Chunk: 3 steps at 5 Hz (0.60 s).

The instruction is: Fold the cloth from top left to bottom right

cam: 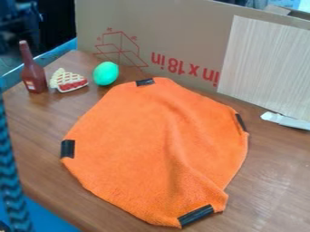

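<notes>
Orange cloth (pixel 127 145) lies spread on the brown wooden worktop (pixel 275 181), its long axis running from the upper black patch (pixel 145 82) down and slightly right to the lower black patch (pixel 196 216). Whether my pincer is open or closed I cannot tell, nor which way the cloth lies from it. I judge that I need the upper-left edge, then a diagonal pull towards the lower right, across the creases. Just beyond that edge stands the green egg (pixel 106 73), with the pie slice (pixel 70 81) and red bottle (pixel 34 74) farther left. The cardboard box (pixel 181 27) behind could crowd my approach.
</notes>
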### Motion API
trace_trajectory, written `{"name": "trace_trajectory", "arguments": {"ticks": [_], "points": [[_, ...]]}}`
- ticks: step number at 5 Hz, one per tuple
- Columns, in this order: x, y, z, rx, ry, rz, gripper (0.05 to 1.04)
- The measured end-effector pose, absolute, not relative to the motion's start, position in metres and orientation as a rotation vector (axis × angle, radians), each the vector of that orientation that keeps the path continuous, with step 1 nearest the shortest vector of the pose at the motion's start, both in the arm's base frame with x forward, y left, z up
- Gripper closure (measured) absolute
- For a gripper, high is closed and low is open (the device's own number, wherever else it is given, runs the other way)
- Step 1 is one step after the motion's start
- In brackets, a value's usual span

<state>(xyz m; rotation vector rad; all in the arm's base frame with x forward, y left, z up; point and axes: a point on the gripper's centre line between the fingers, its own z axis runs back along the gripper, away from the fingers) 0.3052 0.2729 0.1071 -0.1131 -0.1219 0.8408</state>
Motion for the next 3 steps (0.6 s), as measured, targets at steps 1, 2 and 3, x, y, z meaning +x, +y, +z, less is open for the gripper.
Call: {"name": "trace_trajectory", "arguments": {"ticks": [1,2,3], "points": [[0.314,0.282,0.11,-0.111,-0.133,0.862,0.084],[0.321,0.289,0.101,-0.107,-0.121,0.899,0.084],[0.329,0.278,0.1,-0.134,-0.1,0.855,0.084]]}}
